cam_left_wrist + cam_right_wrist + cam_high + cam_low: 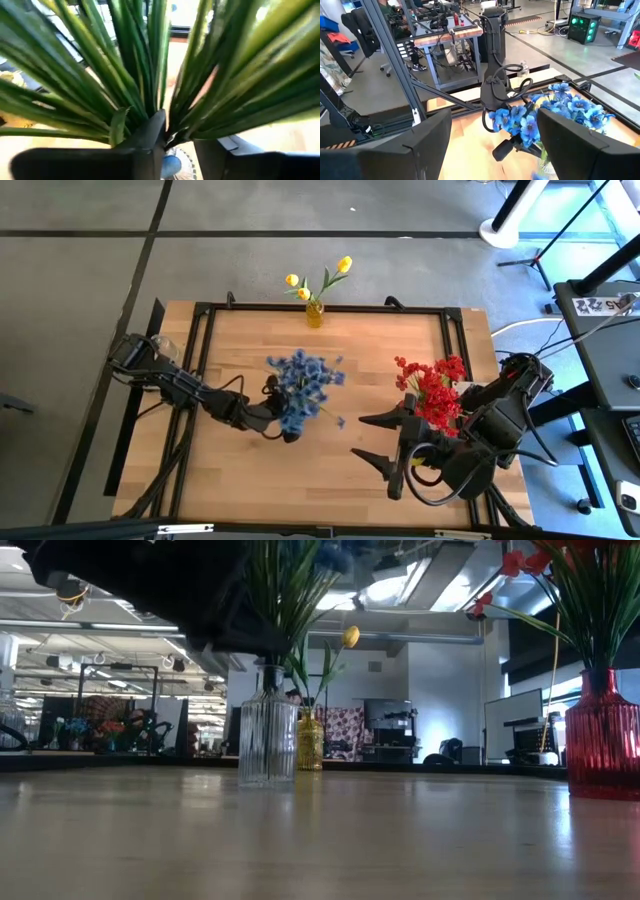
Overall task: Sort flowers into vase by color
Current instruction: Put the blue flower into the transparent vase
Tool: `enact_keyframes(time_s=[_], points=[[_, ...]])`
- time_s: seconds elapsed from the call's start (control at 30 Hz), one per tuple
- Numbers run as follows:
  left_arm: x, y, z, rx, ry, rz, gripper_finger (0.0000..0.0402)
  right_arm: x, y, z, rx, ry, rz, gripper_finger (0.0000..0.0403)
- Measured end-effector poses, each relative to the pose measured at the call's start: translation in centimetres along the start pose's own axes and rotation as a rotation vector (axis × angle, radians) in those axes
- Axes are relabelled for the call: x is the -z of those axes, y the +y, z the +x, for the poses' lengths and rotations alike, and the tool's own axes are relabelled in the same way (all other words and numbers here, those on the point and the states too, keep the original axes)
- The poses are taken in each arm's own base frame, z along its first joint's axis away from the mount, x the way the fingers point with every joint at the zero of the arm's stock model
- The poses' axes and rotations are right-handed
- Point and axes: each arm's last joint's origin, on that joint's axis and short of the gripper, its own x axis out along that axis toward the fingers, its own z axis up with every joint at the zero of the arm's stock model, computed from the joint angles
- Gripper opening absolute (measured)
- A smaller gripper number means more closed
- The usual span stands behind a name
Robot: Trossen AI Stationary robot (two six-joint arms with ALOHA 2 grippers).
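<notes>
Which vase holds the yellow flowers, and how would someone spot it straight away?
Look at the wooden table from above and find its far edge, away from both arms. The small yellow vase stands there alone at the middle. It holds yellow tulip buds, unlike the blue flowers and red flowers nearer the arms.

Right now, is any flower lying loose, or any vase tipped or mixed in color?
Nothing stands out. Blue flowers, red flowers and yellow flowers each stand upright in separate vases; none lie loose on the table.
</notes>
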Motion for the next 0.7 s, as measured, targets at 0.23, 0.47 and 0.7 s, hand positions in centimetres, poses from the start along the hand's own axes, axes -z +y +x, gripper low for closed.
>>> enact_keyframes(time_s=[0.23,0.47,0.7], points=[[-1.3,-0.7,0.0,0.052,0.045,0.022,0.0142,0.0,0.0,0.0,0.000,0.000,0.033,0.0294],[-3.4,-0.6,-0.8,0.076,0.202,-0.081,0.0168,0.1,0.1,0.0,-0.029,0.017,0.060,0.0294],[-5.3,0.4,-2.6,0.081,0.355,-0.237,0.0170,0.1,0.1,0.0,-0.029,0.018,0.055,0.0294]])
